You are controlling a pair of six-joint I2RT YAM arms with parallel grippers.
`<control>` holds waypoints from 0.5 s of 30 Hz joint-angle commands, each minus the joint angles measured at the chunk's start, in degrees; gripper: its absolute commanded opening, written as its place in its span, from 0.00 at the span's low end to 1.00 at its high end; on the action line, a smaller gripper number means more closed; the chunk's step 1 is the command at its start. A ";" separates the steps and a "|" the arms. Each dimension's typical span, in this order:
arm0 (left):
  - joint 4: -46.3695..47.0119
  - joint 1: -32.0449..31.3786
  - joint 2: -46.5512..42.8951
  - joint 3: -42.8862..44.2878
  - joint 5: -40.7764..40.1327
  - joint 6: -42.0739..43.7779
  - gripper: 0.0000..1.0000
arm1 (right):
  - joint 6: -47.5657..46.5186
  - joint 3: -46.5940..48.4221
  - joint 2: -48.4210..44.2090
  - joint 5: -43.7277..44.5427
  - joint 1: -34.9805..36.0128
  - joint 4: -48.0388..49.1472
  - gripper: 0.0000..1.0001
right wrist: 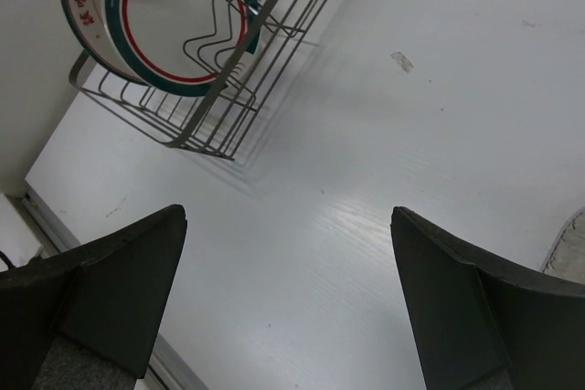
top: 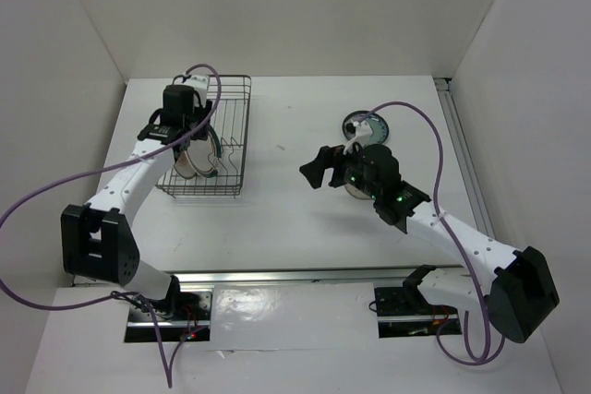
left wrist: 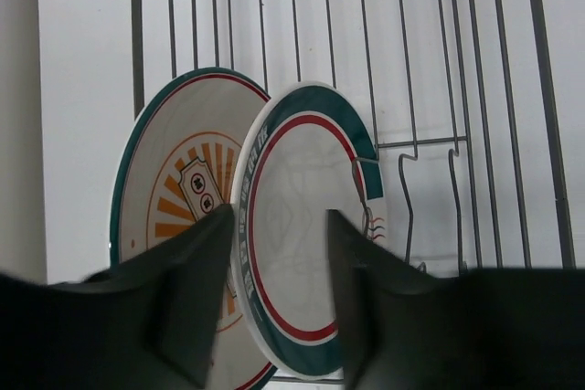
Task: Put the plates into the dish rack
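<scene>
The dish rack (top: pixel 247 136) stands at the back left. Two plates stand on edge in it: the orange sunburst plate (left wrist: pixel 178 194) and the white plate with the dark-green-and-red rim (left wrist: pixel 306 226). My left gripper (left wrist: pixel 277 216) hangs over the rack (left wrist: pixel 408 143), its fingers apart on either side of the green-and-red plate's rim, not pressing it. My right gripper (top: pixel 319 168) is open and empty above the table's middle. The dark teal plate (top: pixel 363 125) lies flat behind it. A pale plate (top: pixel 351 189) lies mostly hidden under the right wrist.
The right part of the rack holds bare divider prongs (left wrist: pixel 452 198). The white enclosure walls stand close on the left, back and right. A metal rail (top: pixel 305 276) runs along the near edge. In the right wrist view the rack (right wrist: pixel 212 89) is far to the upper left.
</scene>
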 commanded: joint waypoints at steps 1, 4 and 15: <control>-0.74 -0.80 -4.01 4.28 -0.04 -1.69 0.64 | -0.92 -0.94 -1.35 4.61 -0.13 2.98 1.00; -2.06 -3.52 -8.14 5.17 -0.05 -2.92 0.82 | -1.44 -0.32 -1.35 7.24 -0.13 2.19 1.00; -4.61 -15.75 -2.98 10.97 9.77 -13.63 0.99 | 2.50 6.44 5.94 8.95 -13.73 -2.65 1.00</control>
